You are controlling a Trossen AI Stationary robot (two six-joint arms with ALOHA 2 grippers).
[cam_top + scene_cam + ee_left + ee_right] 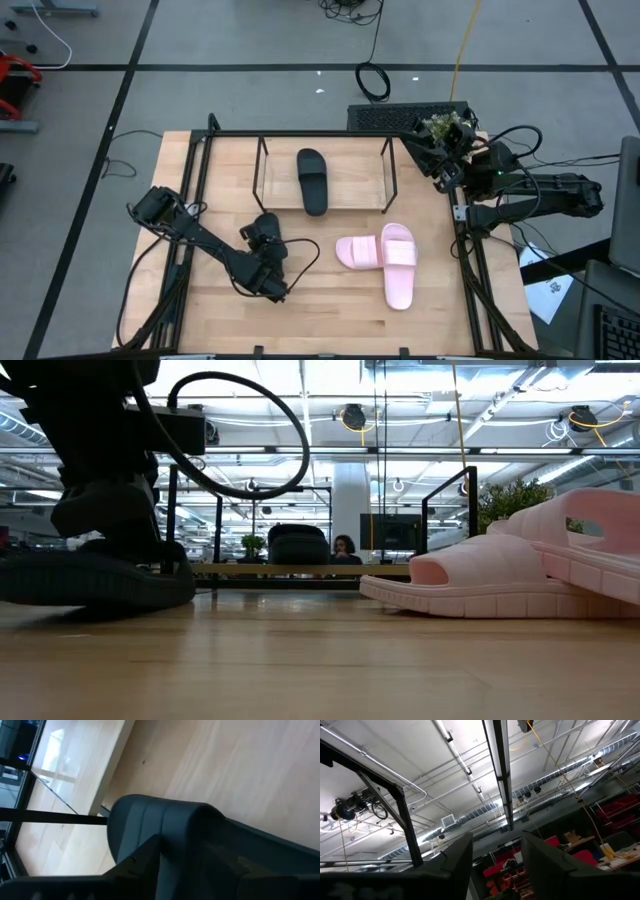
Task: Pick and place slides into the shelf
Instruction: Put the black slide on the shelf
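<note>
- Reaching down at lower left of centre in the high view with the left jaws, set astride the strap of the second black slide [165, 820], flat on the desk [330, 320]; no telling whether clamped yet or only closing.
- Sitting already on the shelf [275, 200], upper centre of the high view: the first black slide [312, 180].
- Lying loose on the desk, right of centre: the pink pair, one pink slide [360, 252] crosswise and touching the other pink slide [400, 275].
- Waiting at upper right, by the desk's far corner: the right jaws, parted, empty, pointed at the ceiling.
- Judging progress: one of four placed, one being taken up, two pink left.
</note>
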